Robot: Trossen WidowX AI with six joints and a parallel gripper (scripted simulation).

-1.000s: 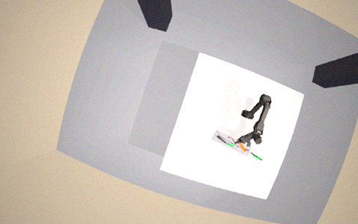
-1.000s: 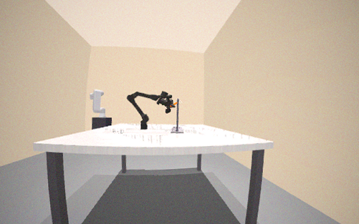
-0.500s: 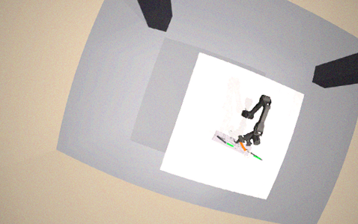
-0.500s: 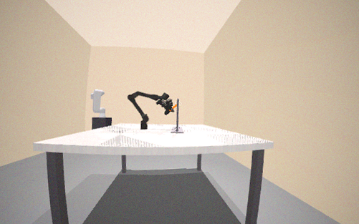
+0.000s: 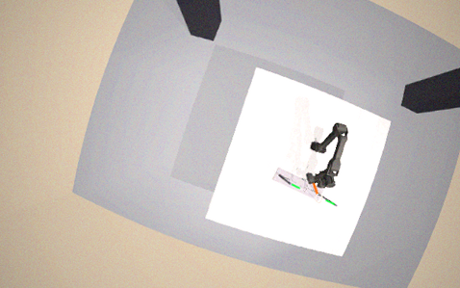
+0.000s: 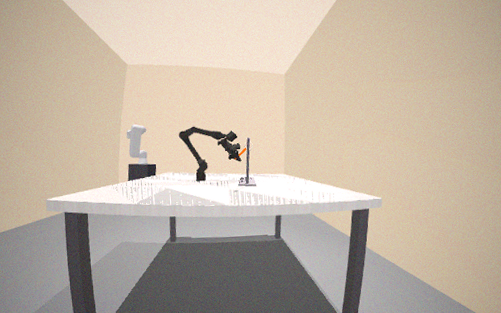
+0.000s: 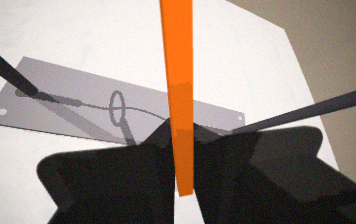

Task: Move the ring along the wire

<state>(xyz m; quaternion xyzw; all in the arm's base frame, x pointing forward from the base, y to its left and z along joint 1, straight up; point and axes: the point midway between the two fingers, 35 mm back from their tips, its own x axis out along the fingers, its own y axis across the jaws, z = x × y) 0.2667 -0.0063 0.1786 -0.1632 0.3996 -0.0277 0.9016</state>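
The orange handle [image 5: 316, 189] [image 6: 242, 151] [image 7: 177, 60] stands out from between the fingers of my gripper [image 5: 313, 182] [image 6: 237, 157] [image 7: 175, 122], which is shut on it. In the top view the handle's far end lies between the two green parts, closer to the right green part [image 5: 330, 202] than to the left green part [image 5: 295, 186]. The ring is beyond the top of the wrist view and too small to make out in the top and exterior views. Whether it touches the wire cannot be told. The thin grey wire is not clearly seen; its shadow shows on the base plate [image 5: 285, 173] [image 7: 65, 77].
The left post [image 5: 284, 179] [image 7: 17, 76] and right post [image 7: 300, 113] rise from the plate on both sides of my fingers. One dark post [image 6: 248, 161] stands just beyond the gripper in the exterior view. A white robot arm [image 6: 134, 143] stands behind the table.
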